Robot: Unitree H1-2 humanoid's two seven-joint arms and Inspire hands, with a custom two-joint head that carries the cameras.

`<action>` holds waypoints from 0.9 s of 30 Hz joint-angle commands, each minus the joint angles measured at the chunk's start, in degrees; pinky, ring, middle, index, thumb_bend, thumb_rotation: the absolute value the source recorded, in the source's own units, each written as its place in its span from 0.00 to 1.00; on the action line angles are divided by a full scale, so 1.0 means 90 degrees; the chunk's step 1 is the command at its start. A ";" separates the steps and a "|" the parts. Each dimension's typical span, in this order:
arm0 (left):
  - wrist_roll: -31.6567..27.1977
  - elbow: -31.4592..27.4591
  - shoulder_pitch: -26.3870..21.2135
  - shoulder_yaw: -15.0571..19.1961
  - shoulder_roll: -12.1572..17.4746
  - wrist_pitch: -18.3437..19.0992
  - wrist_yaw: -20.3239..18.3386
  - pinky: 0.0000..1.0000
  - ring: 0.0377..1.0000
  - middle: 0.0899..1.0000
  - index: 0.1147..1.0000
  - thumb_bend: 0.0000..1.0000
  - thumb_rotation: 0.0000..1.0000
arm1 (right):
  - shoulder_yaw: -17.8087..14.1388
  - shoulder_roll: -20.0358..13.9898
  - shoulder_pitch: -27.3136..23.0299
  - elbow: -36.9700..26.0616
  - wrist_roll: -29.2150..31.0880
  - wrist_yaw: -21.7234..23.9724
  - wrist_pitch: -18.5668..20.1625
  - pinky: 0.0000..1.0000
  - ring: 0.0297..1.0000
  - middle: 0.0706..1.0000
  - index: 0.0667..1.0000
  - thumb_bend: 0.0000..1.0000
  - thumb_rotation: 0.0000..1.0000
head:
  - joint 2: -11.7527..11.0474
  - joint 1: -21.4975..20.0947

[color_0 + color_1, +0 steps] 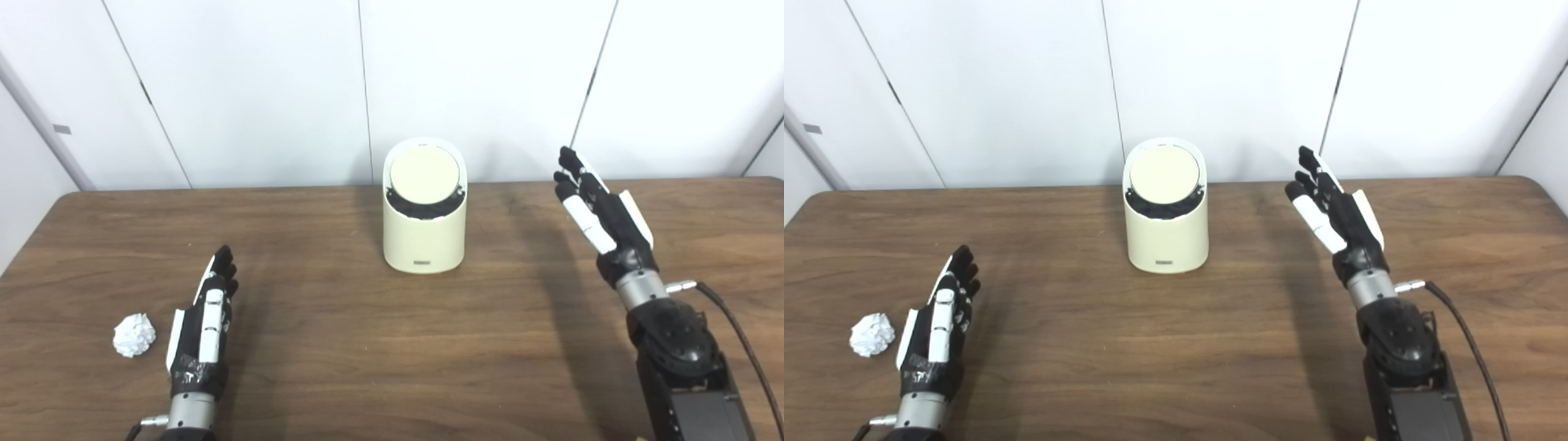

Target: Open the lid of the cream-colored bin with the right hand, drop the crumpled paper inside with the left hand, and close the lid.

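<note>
The cream-colored bin (pixel 424 236) stands upright at the middle of the wooden table (pixel 367 343), its round lid (pixel 425 176) tilted toward me with a dark gap under its lower edge. A white crumpled paper ball (pixel 134 334) lies near the front left. My left hand (pixel 205 321) hovers above the table just right of the paper, fingers straight and empty, not touching it. My right hand (pixel 603 211) is raised to the right of the bin, fingers extended and apart, holding nothing, well clear of the lid.
White wall panels (pixel 257 86) stand right behind the table's far edge. A black cable (pixel 744 346) trails from my right forearm over the table's right side.
</note>
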 commanded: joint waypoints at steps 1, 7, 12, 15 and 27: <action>0.0033 0.0440 0.0152 -0.0063 -0.0115 -0.0198 -0.0002 1.00 0.99 0.99 0.98 0.41 0.90 | 0.0066 -0.0162 -0.0406 -0.0296 -0.0165 0.0058 0.0070 0.94 0.95 0.96 0.93 0.63 0.82 | 0.0005 -0.0015; 0.0027 0.0458 0.0159 -0.0070 -0.0107 -0.0216 -0.0030 1.00 1.00 0.99 0.98 0.41 0.90 | 0.0287 -0.0360 -0.0689 -0.0324 -0.0501 0.0177 0.0282 0.88 0.92 0.94 0.92 0.59 0.83 | 0.0000 -0.0015; 0.0070 0.0460 0.0161 -0.0066 -0.0100 -0.0199 -0.0004 1.00 1.00 0.99 0.98 0.39 0.90 | 0.0580 -0.0521 -0.0985 -0.0351 -0.1116 0.0230 0.0621 0.87 0.92 0.93 0.91 0.61 0.88 | -0.0037 -0.0020; 0.0036 0.0484 0.0161 -0.0060 -0.0105 -0.0219 -0.0022 1.00 1.00 0.99 0.98 0.38 0.89 | 0.0620 -0.0519 -0.1102 -0.0365 -0.1186 0.0299 0.0788 0.87 0.91 0.93 0.91 0.63 0.87 | -0.0077 -0.0029; 0.0060 0.0397 0.0210 -0.0094 -0.0122 -0.0116 -0.0023 1.00 1.00 1.00 0.99 0.35 0.89 | 0.0760 -0.0541 -0.1491 -0.0383 -0.1392 0.0535 0.1243 0.87 0.92 0.94 0.92 0.64 0.78 | -0.0168 -0.0044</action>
